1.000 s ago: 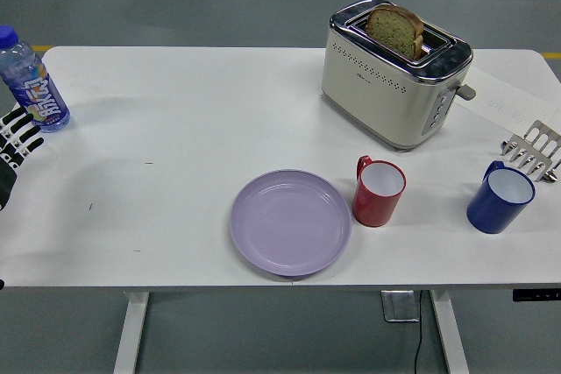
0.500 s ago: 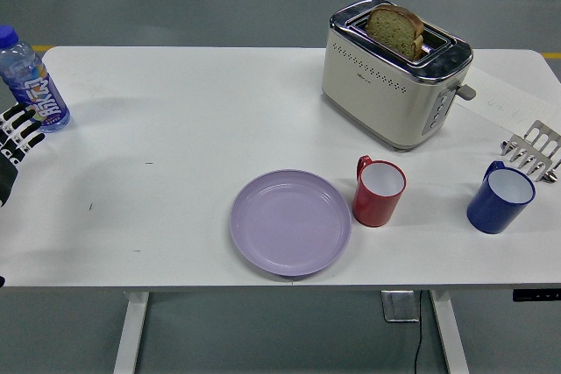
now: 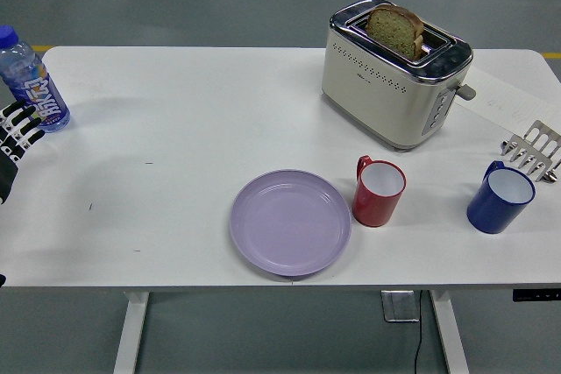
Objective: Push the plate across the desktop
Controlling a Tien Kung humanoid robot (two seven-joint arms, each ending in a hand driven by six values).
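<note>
A lilac plate point(image 3: 290, 222) lies empty near the table's front edge, at the middle. A red mug point(image 3: 379, 190) stands close by its right rim. My left hand point(image 3: 17, 131) is at the table's left edge, fingers point(image 3: 24, 119) spread and holding nothing, far left of the plate and just below a water bottle point(image 3: 31, 82). My right hand point(image 3: 531, 150) is out of view. Metal toast tongs lie at the right edge, beside a blue mug point(image 3: 500, 198).
A cream toaster point(image 3: 393, 74) with a slice of bread point(image 3: 395, 31) in it stands at the back right. A paper sheet point(image 3: 507, 101) lies right of it. The white table point(image 3: 175, 129) stretches left of the plate.
My left hand has barely moved. The plate has not moved.
</note>
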